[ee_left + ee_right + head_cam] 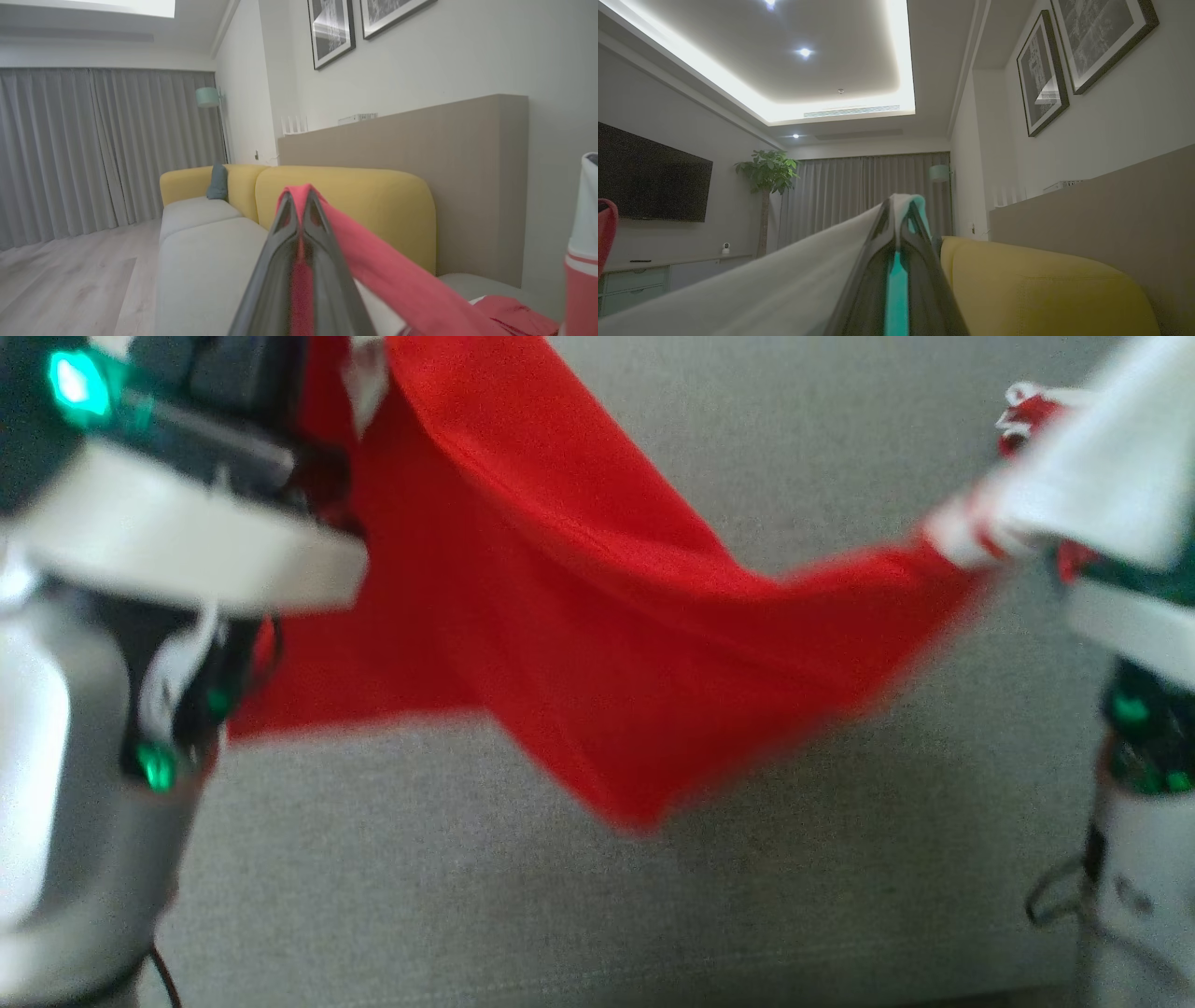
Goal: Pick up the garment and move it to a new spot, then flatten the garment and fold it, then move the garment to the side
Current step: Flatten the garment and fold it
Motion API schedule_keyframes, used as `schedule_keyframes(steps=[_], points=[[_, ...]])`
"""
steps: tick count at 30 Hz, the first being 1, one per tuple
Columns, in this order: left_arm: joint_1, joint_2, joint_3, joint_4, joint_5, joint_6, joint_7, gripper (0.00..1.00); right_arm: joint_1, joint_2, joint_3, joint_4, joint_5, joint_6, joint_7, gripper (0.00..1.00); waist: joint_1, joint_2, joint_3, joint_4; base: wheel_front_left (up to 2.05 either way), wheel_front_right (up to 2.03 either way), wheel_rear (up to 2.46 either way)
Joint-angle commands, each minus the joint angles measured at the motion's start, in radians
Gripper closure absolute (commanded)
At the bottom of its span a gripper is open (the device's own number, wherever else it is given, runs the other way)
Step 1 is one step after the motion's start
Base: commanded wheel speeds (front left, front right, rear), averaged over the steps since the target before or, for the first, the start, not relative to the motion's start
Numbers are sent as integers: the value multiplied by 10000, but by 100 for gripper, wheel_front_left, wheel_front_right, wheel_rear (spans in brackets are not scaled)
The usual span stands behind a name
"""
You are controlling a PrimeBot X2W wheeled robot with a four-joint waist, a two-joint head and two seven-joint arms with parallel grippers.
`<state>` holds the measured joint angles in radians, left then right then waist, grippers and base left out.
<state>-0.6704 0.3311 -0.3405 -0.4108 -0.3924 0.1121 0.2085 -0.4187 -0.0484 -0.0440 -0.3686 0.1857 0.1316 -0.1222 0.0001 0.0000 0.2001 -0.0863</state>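
The left gripper (299, 198) is clamped, its two dark fingers pressed together on a fold of the red garment (579, 616). In the left wrist view the cloth wraps over the fingertips and trails away toward 4 o'clock. The right gripper (899, 205) is likewise closed, pinching a white part of the same garment, which drapes over its tips and falls off toward 8 o'clock in the right wrist view.

In the head view the garment hangs in the air between the two arms. It is strung from 11 o'clock, beside the left arm (140, 551), across to 2 o'clock, where its white, red-striped end meets the right arm (1134, 905). Its middle sags, and one red corner points down toward 6 o'clock over the grey sofa seat (653, 915); the blur hides whether it touches. Behind the seat, in the left wrist view, stands the yellow backrest (364, 205), with framed pictures (331, 32) on the wall at 12 o'clock.
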Motion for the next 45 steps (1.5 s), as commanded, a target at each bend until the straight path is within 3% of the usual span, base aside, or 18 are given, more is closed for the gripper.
schedule_keyframes(steps=[1, 9, 15, 20, 25, 33, 38, 45], points=[[-932, 322, 427, 373, -32, -161, 91, 100, -921, -18, 447, 338, -16, -9, 167, 100, -1, 0, 436, -10, 0, 0, 0], [-4266, 204, 395, 4461, 391, -692, -177, 100, -5220, -159, 927, 4779, -671, -9, -387, 100, -1, 0, 1560, -50, 0, 0, 0], [-7181, -348, 499, 7641, 1005, -473, -1647, 100, -8967, -83, 271, 8171, -1954, -9, -1224, 100, -1, 0, 1833, -153, 0, 0, 0], [-8699, -878, 522, 9624, 1101, -404, -2844, 100, -10795, -27, -558, 9480, -2901, -9, -1384, 100, -1, 0, 2260, -215, 0, 0, 0], [-8773, -1040, 522, 11241, 899, -698, -3583, 100, -10650, -22, 271, 9557, -2123, -9, -1392, 100, -1, 0, 2911, -316, 0, 0, 0], [-7566, -793, 323, 12670, 640, -1572, -4250, 100, -8468, -20, 1364, 8876, -1069, -9, -1394, 100, -1, 0, 3696, -598, 0, 0, 0], [-6965, -698, 572, 12643, 311, -1757, -4564, 100, -7092, -19, 1483, 7903, -370, -9, -1394, 100, -1, 0, 3742, -568, 0, 0, 0], [-5435, -670, 772, 11550, -109, -2010, -4679, 100, -4900, -23, 1606, 6153, 217, -9, -1394, 100, -1, 0, 3241, -316, 0, 0, 0]])
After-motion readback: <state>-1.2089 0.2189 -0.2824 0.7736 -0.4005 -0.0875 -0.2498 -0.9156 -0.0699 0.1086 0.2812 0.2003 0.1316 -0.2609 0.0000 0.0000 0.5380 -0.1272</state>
